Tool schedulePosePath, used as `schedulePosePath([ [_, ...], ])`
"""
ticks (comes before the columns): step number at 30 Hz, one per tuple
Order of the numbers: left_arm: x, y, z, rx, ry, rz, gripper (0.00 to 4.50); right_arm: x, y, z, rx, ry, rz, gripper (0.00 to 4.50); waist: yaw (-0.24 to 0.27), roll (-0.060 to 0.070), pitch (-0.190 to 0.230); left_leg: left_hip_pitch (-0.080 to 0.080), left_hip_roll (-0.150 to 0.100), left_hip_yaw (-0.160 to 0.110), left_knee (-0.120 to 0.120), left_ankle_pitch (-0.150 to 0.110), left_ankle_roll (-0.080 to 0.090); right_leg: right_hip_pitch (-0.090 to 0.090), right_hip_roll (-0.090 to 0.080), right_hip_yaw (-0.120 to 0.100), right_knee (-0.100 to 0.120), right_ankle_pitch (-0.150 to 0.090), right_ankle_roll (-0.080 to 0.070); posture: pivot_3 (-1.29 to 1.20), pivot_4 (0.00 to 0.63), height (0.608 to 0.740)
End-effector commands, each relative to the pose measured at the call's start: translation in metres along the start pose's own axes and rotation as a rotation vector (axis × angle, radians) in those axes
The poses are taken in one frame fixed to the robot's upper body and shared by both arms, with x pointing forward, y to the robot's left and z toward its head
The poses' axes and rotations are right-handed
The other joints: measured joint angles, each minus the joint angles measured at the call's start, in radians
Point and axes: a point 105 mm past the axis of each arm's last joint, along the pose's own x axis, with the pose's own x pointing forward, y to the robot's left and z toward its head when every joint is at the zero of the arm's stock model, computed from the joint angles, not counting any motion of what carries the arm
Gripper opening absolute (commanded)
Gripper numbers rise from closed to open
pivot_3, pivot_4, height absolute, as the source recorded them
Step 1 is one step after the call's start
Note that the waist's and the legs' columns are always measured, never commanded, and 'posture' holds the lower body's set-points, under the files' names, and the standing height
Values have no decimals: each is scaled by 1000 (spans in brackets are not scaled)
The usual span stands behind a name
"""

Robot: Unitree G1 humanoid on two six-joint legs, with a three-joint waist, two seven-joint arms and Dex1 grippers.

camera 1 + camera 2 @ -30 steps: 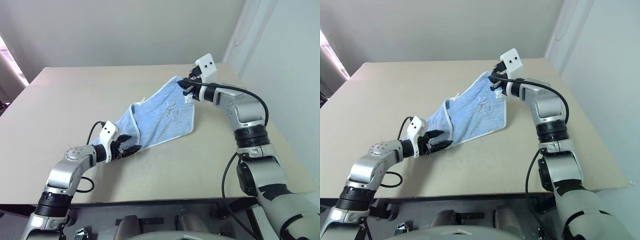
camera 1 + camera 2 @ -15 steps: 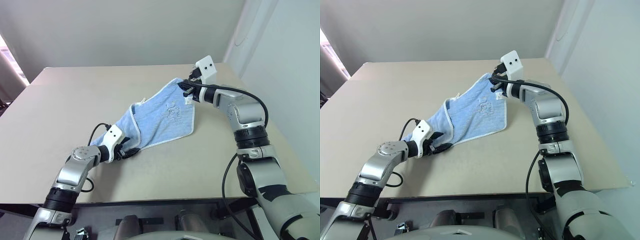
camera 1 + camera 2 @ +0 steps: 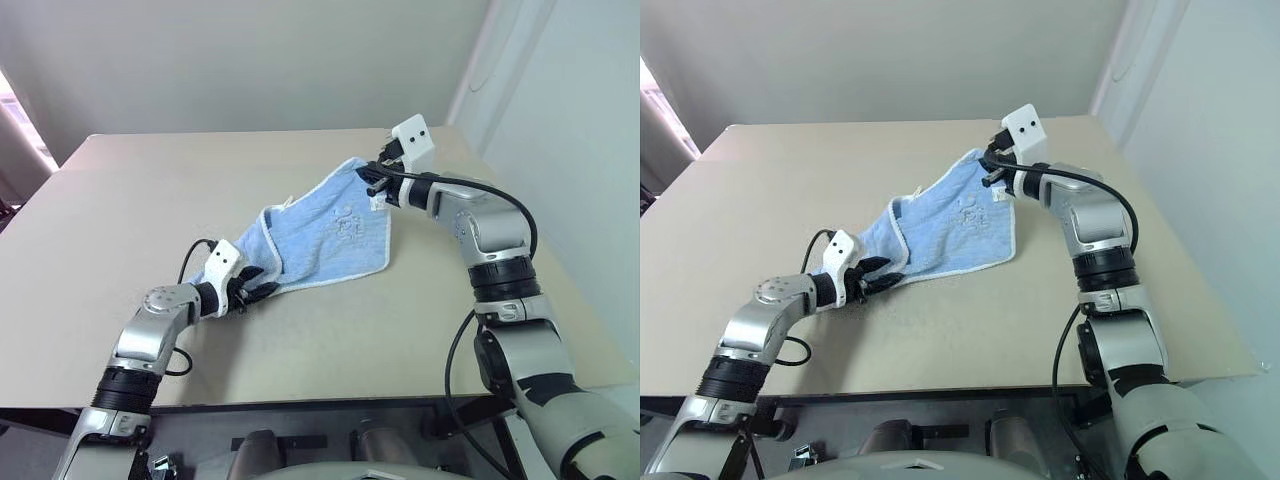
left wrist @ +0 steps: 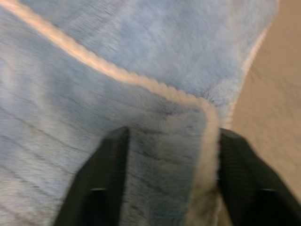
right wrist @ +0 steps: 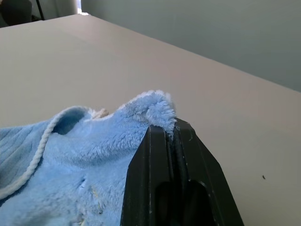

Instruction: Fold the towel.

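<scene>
Counted one towel (image 3: 320, 235), one table (image 3: 130, 200), two grippers. Lay stretched across the beige tabletop, slanting from a low corner near the left arm up to a raised corner at the right arm. Looked light blue and fluffy, edged in white stitching, with faint ribbed lines across the pile and a small white tag by the raised corner. Sagged in a broad fold between the two ends, lower hem resting on the table. Found the right gripper (image 5: 171, 134) pinched tight on the upper corner, holding it off the surface, a tuft of pile poking out above the black fingers (image 5: 155, 174). Found the left gripper (image 4: 169, 174) low at the near corner, fingers (image 4: 101, 183) partly apart with the white-edged corner lying between them; could not tell whether actually clamped.
</scene>
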Motion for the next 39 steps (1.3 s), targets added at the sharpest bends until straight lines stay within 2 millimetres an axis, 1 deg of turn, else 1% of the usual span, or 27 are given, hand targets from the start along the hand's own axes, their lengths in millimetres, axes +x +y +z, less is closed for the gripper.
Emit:
schedulePosePath([
  [1,-6,7,17,19,-47,17,1237,-4,2,21,-37,-68,3,0,0,0,0,0,0,0,0,0,0,0,0,0,0,0,0,0,0,740],
  [2,-6,7,17,21,-40,16,963,-4,2,20,-37,-68,4,0,0,0,0,0,0,0,0,0,0,0,0,0,0,0,0,0,0,740],
  [8,-11,-4,15,0,-26,-55,963,-3,5,16,-45,-52,15,0,0,0,0,0,0,0,0,0,0,0,0,0,0,0,0,0,0,740],
  [14,-13,2,21,-50,-48,-36,963,-3,8,14,-49,-45,33,0,0,0,0,0,0,0,0,0,0,0,0,0,0,0,0,0,0,740],
  [19,-11,1,16,-88,-4,-46,963,-4,11,13,-52,-46,45,0,0,0,0,0,0,0,0,0,0,0,0,0,0,0,0,0,0,740],
  [22,-10,1,17,-118,-2,-48,963,-6,15,14,-62,-52,64,0,0,0,0,0,0,0,0,0,0,0,0,0,0,0,0,0,0,740],
  [25,-12,1,22,-155,-20,-56,963,-6,14,14,-64,-54,56,0,0,0,0,0,0,0,0,0,0,0,0,0,0,0,0,0,0,740],
  [30,-16,1,37,-216,-71,-86,963,-6,15,15,-71,-55,63,0,0,0,0,0,0,0,0,0,0,0,0,0,0,0,0,0,0,740],
  [32,-16,3,37,-221,-68,-76,963,-6,16,15,-78,-54,72,0,0,0,0,0,0,0,0,0,0,0,0,0,0,0,0,0,0,740],
  [33,-15,2,33,-200,-46,-71,963,-6,17,15,-77,-56,74,0,0,0,0,0,0,0,0,0,0,0,0,0,0,0,0,0,0,740],
  [34,-15,0,29,-189,-27,-76,1342,-6,17,16,-77,-58,76,0,-1,0,0,0,0,0,0,0,0,0,0,0,0,0,0,0,0,740],
  [35,-15,-1,26,-181,-15,-80,1526,-6,17,16,-76,-60,77,0,-1,0,0,0,0,0,0,0,0,0,0,0,0,0,0,0,0,740],
  [38,-11,1,19,-156,18,-51,2548,-7,18,16,-78,-60,82,0,1,0,0,0,0,0,0,0,0,0,0,0,0,0,0,0,0,740],
  [39,-10,2,17,-151,25,-41,2548,-7,18,16,-77,-60,82,0,1,0,0,0,0,0,0,0,0,0,0,0,0,0,0,0,0,740],
])
